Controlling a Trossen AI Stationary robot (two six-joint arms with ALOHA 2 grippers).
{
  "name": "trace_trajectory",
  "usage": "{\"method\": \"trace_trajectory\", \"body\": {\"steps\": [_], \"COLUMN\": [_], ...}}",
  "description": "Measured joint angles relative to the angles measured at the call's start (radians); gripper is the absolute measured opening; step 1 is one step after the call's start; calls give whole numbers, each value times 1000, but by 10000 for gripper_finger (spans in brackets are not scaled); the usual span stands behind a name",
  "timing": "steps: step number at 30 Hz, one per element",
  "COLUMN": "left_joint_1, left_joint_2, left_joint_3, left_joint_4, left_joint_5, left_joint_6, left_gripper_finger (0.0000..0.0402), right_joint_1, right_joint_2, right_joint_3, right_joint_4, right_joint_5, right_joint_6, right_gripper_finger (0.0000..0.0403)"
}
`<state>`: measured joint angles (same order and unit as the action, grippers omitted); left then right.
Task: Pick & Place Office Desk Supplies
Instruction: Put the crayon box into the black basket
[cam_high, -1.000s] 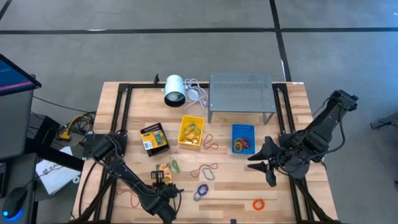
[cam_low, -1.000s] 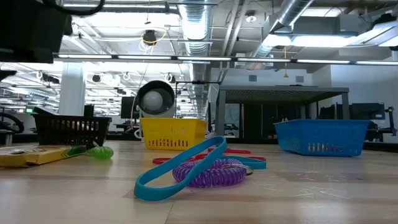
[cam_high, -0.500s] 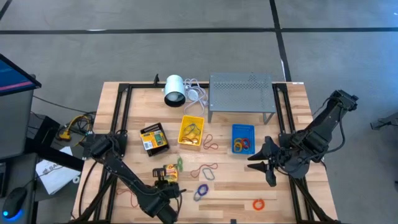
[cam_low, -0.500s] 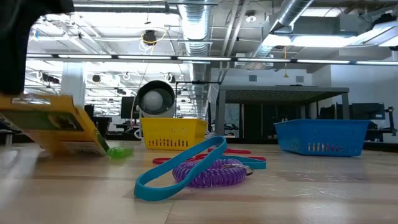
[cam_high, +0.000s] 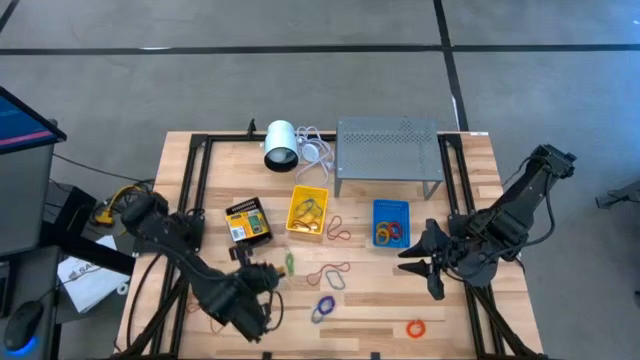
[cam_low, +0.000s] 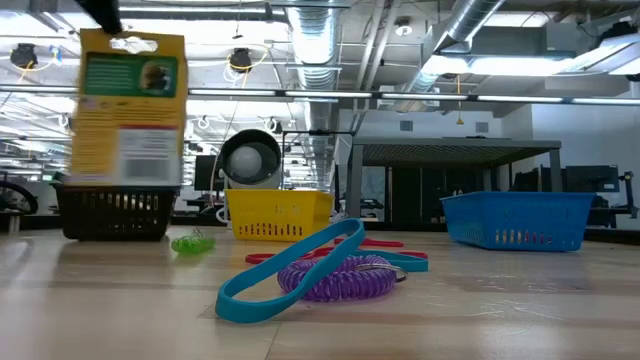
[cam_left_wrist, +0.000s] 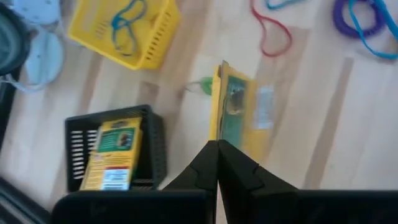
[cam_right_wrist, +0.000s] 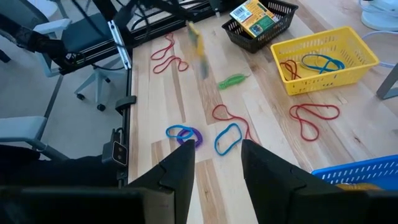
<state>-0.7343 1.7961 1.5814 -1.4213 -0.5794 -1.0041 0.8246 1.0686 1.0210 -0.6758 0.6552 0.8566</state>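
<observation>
My left gripper is shut on a flat yellow-and-green packet, which hangs in the air just near of the black bin. That bin holds another such packet. The yellow bin and the blue bin stand farther right, each with rubber bands inside. A green band lies on the table beside the lifted packet. My right gripper waits open above the table's right part, nothing between its fingers. My left gripper pinches the packet's top end between its two shut fingers, coming at it from above and slanting down. The packet hangs upright below the fingers, its lower edge clear of the table.
Loose bands lie on the wood: red ones, a purple coil with a blue band, an orange one. At the far edge lie a white cylinder with a cable and a grey perforated stand.
My left gripper has risen and tipped, drawing away from the near edge toward the black bin. The packet, which lay flat on the table, first tilted up at one end and now hangs upright, lifted clear. The green band stayed on the table.
</observation>
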Motion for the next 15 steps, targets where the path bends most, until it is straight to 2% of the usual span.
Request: {"method": "trace_trajectory", "body": {"steps": [9, 15], "left_joint_1": [72, 131], "left_joint_2": [-58, -85], "left_joint_3": [0, -30], "left_joint_4": [-151, -151], "left_joint_5": [-17, -42], "left_joint_6": [-3, 47], "left_gripper_finger": [0, 0], "right_joint_1": [0, 0], "right_joint_2": [0, 0], "right_joint_3": [0, 0], "right_joint_4": [-8, -18], "right_joint_5": [0, 0], "right_joint_6": [-19, -19], "right_gripper_finger": [127, 127]}}
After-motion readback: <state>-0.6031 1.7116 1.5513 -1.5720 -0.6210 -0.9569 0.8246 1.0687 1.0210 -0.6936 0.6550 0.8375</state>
